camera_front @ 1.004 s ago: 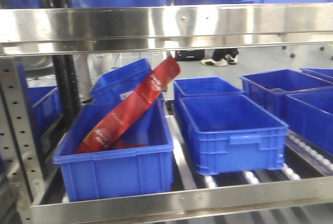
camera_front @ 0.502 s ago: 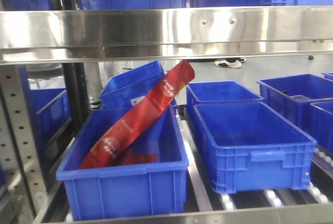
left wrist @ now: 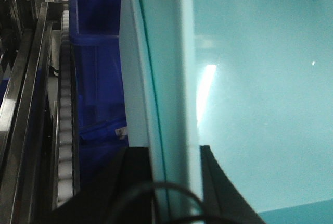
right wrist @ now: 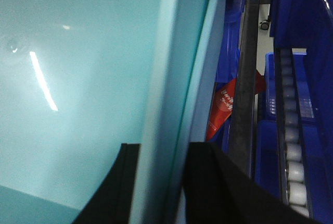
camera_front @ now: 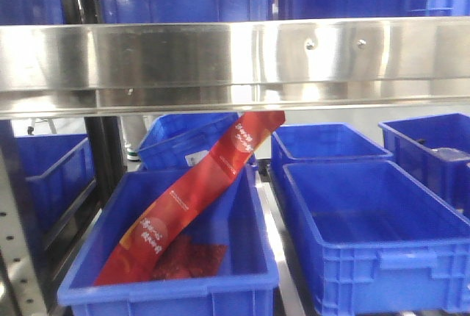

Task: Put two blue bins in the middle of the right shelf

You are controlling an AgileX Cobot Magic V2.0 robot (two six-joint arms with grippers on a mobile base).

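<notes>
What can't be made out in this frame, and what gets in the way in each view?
- Front view: neither arm shows. The steel shelf rail hides the top of the red packet and the bins behind it.
- Left wrist view: the left gripper straddles a pale panel edge; whether it clamps it is unclear.
- Right wrist view: the same goes for the right gripper; only a scrap of the packet shows.

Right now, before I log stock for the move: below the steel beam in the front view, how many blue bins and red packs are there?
Blue bins: 6, counting the one on the far-left rack
Red packs: 2, one leaning and one lying flat, both in the front-left bin
Total: 8
</notes>
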